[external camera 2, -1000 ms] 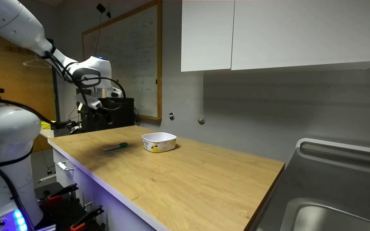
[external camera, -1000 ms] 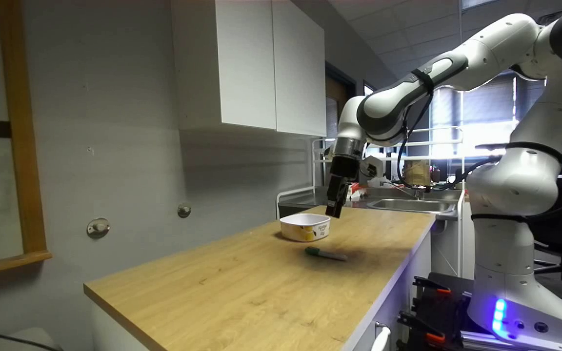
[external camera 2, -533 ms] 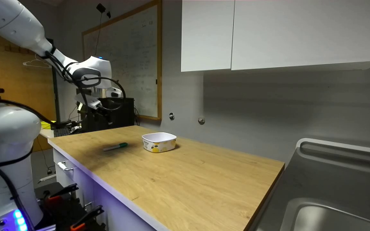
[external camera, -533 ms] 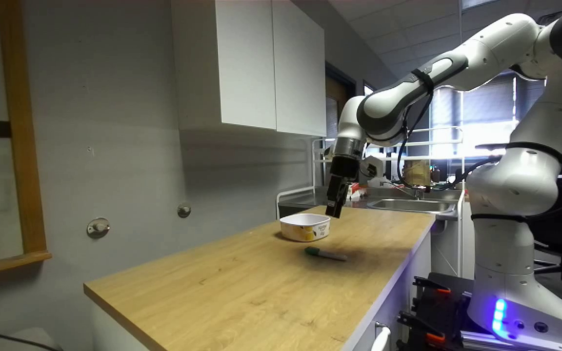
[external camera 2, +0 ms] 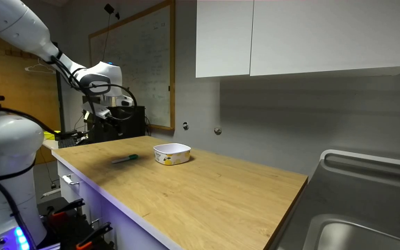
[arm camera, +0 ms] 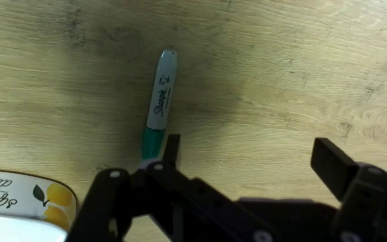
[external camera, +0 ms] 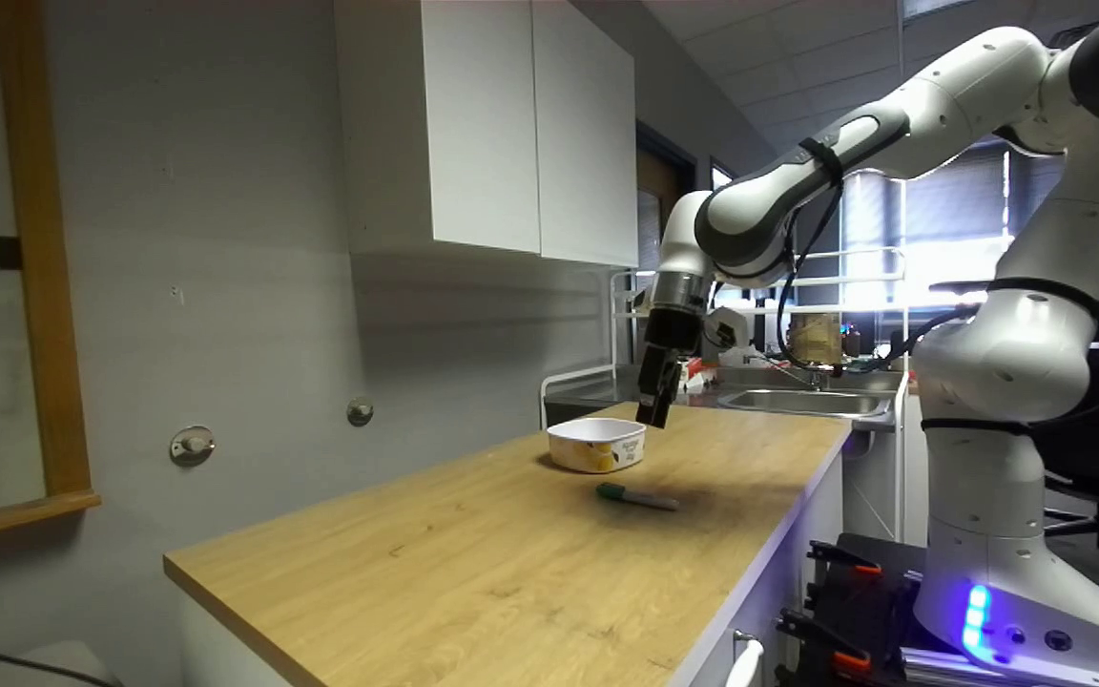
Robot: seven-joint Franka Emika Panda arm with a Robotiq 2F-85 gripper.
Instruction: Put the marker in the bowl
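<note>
The marker, light grey with a green cap, lies on the wooden counter in both exterior views (external camera: 640, 497) (external camera 2: 125, 159) and in the wrist view (arm camera: 161, 97). The bowl, white inside with a lemon print on its outer wall, stands close to the marker's cap end in both exterior views (external camera: 597, 456) (external camera 2: 172, 158). Part of it shows at the lower left of the wrist view (arm camera: 22, 196). My gripper is open and empty above the counter in the wrist view (arm camera: 249, 151). There the marker lies outside the left finger, its cap end partly hidden. The gripper also shows in an exterior view (external camera: 652, 420).
The wooden counter (external camera: 473, 563) bears the marker and bowl. White wall cabinets (external camera: 530, 134) hang above along the wall. A metal sink (external camera 2: 352, 229) adjoins one end of the counter. Cables (external camera 2: 99, 84) run along the arm.
The arm and gripper have shifted very slightly, a little to the right in an exterior view. The marker and bowl have not moved.
</note>
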